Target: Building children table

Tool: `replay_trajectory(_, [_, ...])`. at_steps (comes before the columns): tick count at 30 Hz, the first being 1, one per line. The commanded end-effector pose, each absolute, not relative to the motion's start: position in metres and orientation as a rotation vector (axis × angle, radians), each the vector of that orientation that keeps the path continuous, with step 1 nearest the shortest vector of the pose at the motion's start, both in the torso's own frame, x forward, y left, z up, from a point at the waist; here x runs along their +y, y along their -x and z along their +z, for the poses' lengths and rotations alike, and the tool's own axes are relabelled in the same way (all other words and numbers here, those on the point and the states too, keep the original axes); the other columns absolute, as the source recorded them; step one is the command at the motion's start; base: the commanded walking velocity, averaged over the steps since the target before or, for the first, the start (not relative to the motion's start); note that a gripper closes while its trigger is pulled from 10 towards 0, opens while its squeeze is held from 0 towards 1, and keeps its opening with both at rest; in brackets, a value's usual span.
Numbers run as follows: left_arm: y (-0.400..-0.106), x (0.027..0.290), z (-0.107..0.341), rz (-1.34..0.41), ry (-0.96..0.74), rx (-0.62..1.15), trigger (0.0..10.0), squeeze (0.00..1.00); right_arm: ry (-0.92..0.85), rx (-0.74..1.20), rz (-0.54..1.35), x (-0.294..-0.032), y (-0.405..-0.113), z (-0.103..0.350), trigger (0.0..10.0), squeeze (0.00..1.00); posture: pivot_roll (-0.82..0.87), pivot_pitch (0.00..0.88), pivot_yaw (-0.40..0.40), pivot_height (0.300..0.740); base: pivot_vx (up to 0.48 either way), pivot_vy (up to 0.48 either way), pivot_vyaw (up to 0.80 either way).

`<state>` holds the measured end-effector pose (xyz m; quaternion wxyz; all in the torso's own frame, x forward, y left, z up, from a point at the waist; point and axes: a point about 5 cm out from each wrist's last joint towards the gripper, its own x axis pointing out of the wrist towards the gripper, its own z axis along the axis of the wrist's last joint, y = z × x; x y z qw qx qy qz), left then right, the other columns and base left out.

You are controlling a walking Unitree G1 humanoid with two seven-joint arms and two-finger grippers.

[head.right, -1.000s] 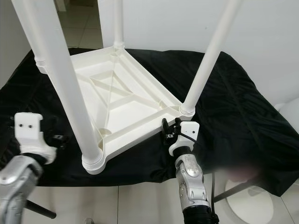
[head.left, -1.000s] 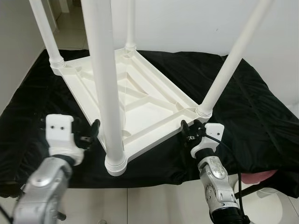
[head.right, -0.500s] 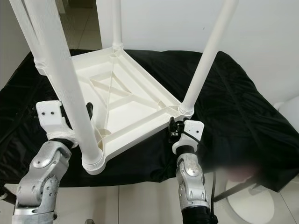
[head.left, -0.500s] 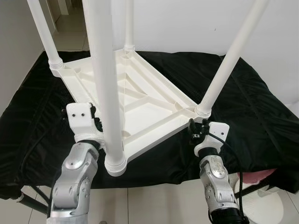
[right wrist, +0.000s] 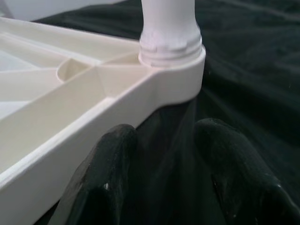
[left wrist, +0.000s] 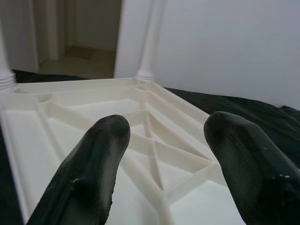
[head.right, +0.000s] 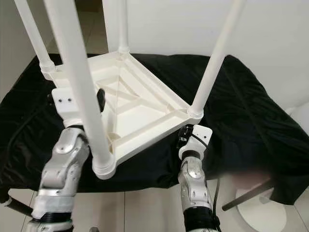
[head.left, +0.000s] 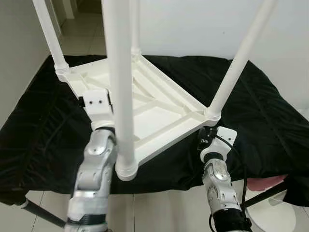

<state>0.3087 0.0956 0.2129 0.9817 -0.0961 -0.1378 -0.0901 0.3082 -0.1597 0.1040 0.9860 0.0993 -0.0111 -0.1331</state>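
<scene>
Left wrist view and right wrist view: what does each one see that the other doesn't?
The left wrist view shows the crossed ribs under the upside-down table top and a far leg. The right wrist view shows one corner socket up close, with the black cloth beneath. Both share the white table and two open black fingers.

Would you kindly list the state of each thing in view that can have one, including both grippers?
Children's table: upside down on the black cloth, all four legs fitted and pointing up.
Black cloth: spread out, wrinkled, hanging over the near edge.
Left gripper: open, empty, raised over the table's ribbed underside.
Right gripper: open, empty, low on the cloth beside the table's near right corner.
</scene>
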Motion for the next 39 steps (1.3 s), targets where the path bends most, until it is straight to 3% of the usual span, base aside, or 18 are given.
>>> replay_trajectory(1, [-0.307,0.077,0.214,-0.327,0.181,-0.288,10.0,0.0,-0.229,0.009,-0.284,-0.161,-0.309,0.099,10.0,0.0,0.0,0.06,0.003,0.74,0.0,0.0,0.0])
replay_trajectory(10, [-0.294,0.053,0.21,-0.534,0.168,-0.307,10.0,0.0,-0.226,0.051,-0.317,-0.168,-0.322,0.098,10.0,0.0,0.0,0.068,0.02,0.74,0.0,0.0,0.0])
replay_trajectory(29, [-0.286,0.037,0.217,-0.594,0.222,-0.336,10.0,0.0,-0.097,0.087,-0.196,-0.172,-0.352,0.104,10.0,0.0,0.0,0.076,0.021,0.74,0.0,0.0,0.0])
replay_trajectory(39, [-0.276,0.025,0.216,-0.681,0.233,-0.322,10.0,0.0,-0.041,0.061,-0.003,-0.154,-0.373,0.122,10.0,0.0,0.01,0.095,0.032,0.74,0.0,0.0,0.0])
